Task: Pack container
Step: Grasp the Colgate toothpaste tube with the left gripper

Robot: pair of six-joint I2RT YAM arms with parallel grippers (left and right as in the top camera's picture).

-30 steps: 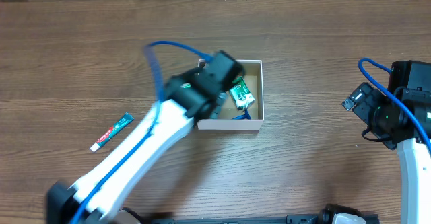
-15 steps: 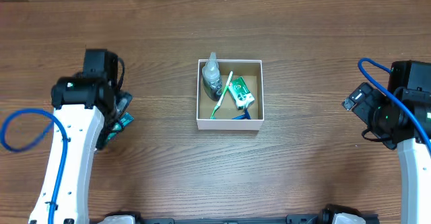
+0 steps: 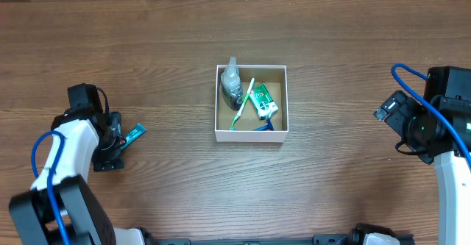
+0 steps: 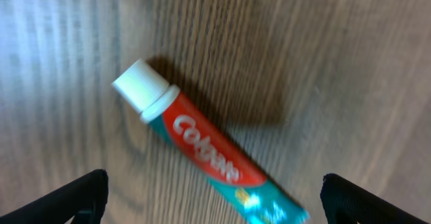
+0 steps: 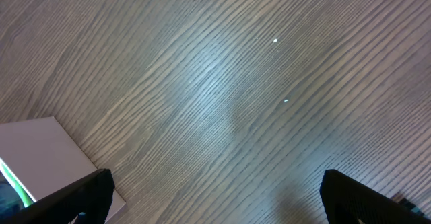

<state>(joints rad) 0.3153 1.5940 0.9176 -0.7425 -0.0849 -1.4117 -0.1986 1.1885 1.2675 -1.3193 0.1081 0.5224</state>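
The container (image 3: 284,98) is a small white-walled box with a brown inside at the table's middle. It holds a spray bottle (image 3: 232,83), a toothbrush (image 3: 243,105) and a green packet (image 3: 264,103). Its white corner shows in the right wrist view (image 5: 40,153). A red and teal toothpaste tube (image 3: 135,133) lies flat on the table at the left; in the left wrist view (image 4: 209,150) its white cap points up-left. My left gripper (image 4: 212,197) is open right above the tube, a finger on each side. My right gripper (image 5: 215,197) is open and empty over bare table at the far right.
The table is dark wood grain. My left arm (image 3: 66,157) rises from the near left edge, my right arm (image 3: 441,142) from the near right, each with a blue cable.
My left arm has swung from over the container out to the left and come down over the toothpaste tube. The right arm has not moved.
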